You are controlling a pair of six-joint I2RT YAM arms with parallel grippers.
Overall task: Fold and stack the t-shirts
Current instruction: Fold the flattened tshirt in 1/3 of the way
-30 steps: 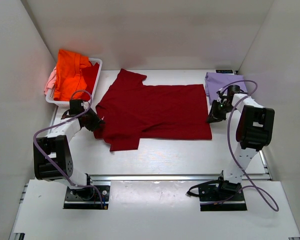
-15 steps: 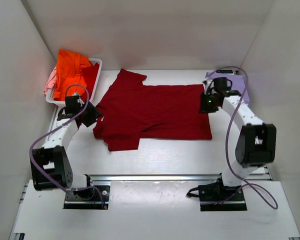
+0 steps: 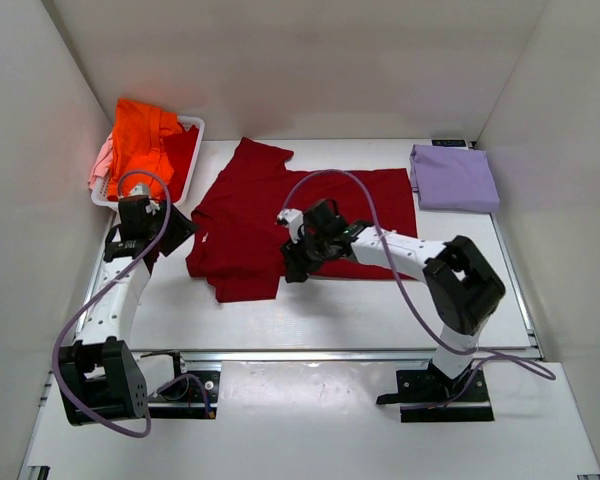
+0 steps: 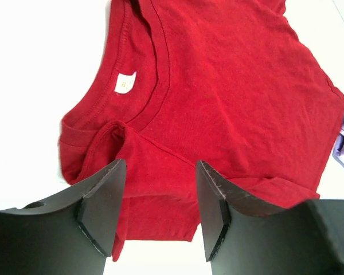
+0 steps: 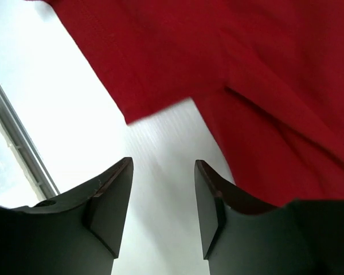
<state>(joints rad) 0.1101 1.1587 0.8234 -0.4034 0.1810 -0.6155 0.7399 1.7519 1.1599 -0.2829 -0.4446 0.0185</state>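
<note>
The bench (image 3: pixel 320 310) is largely covered by the dark red t-shirt (image 3: pixel 330 205), which is spread flat with its collar towards the left and its hem towards the right. It appears unmoved over the last second. At the far left corner the white basket (image 3: pixel 193 125) is filled by the orange t-shirt (image 3: pixel 140 140), with a pale pink t-shirt (image 3: pixel 99 162) draped over its side. A folded lavender t-shirt (image 3: pixel 455 178) is left at the far right.

The main change is in the right arm: it has been swung away from the lavender t-shirt and across to the near edge of the red one. The right gripper (image 5: pixel 163 172) is now held spread and empty over the spot where sleeve and body meet. The left gripper (image 4: pixel 160 172), likewise spread and empty, has been drawn back slightly beside the collar. The finished lavender fold is judged to be done with, and a two-handed first fold of the red shirt seems to be in preparation.
</note>
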